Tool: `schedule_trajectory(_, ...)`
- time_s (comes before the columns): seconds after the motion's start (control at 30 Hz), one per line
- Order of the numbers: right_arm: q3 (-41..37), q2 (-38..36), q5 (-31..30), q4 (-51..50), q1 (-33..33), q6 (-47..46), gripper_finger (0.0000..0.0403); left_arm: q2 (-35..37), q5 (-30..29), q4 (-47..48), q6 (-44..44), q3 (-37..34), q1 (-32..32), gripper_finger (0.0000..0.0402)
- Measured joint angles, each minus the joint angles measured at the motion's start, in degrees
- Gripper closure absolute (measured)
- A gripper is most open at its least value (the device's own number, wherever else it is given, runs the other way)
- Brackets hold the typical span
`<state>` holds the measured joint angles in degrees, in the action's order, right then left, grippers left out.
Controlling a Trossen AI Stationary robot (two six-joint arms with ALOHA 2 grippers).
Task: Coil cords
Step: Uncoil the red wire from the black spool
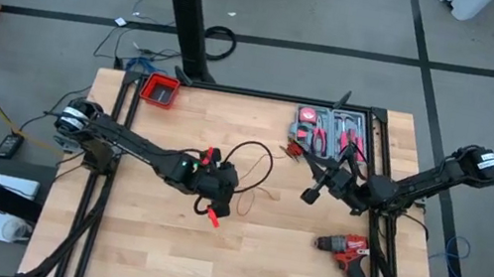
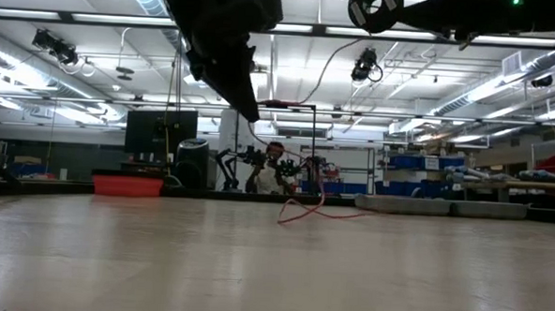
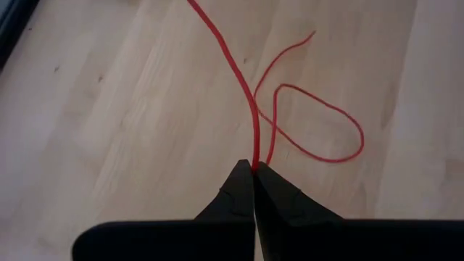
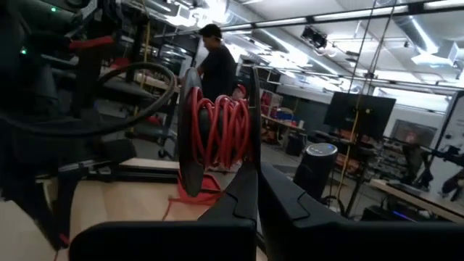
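Note:
The cord is a thin red wire. Its loose red end lies in loops on the table (image 3: 319, 123), also seen in the low view (image 2: 303, 209). My left gripper (image 1: 233, 195) is above the table's middle, shut on the red wire (image 3: 254, 130). My right gripper (image 1: 311, 194) is to its right, held high, shut on a black spool (image 4: 217, 130) wound with red wire. My left arm's own black cable (image 2: 329, 59) arcs through the air beside the left gripper. My left gripper pinches a single strand of the red wire (image 3: 254, 161) between its two fingertips, coming from above and pointing down. The wire runs up and away from the tips; a second strand beside them drops slack to the loops on the table. My right gripper holds the spool by one flange's rim (image 4: 254, 156), pinched between its two fingers. The spool stands on edge beyond the fingertips, lifted clear of the table, red wire wound on its core (image 4: 221, 127).
A red drill (image 1: 349, 251) lies at the near right. A tool tray (image 1: 333, 133) stands at the far right and a red bin (image 1: 159, 91) at the far left corner. A person (image 4: 217, 65) is in the room beyond the table.

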<state>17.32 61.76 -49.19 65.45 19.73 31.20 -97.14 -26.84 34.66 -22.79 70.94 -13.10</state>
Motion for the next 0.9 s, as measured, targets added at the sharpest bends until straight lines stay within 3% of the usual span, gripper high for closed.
schedule_trajectory(0.17, 0.01, 0.00, -0.05, 0.02, 1.80, 3.65, 0.0403, 0.00, -0.84, 5.49, -0.61, 0.00, -0.02, 0.0400)
schedule_trajectory(0.47, 0.00, 0.00, -1.43, -8.31, 4.62, 9.87, 0.0403, 0.02, -2.94, 25.12, -7.36, 2.14, -0.02, 0.0400)
schedule_trajectory(0.77, 0.00, 0.00, -2.13, -11.04, 4.06, 9.40, 0.0403, 0.07, -2.56, 40.12, -8.10, 12.29, -0.11, 0.0400)
schedule_trajectory(0.9, 0.00, 0.00, -2.16, -12.47, 4.04, 9.36, 0.0403, 0.11, -3.01, 42.27, -7.68, 17.11, -0.13, 0.0392)
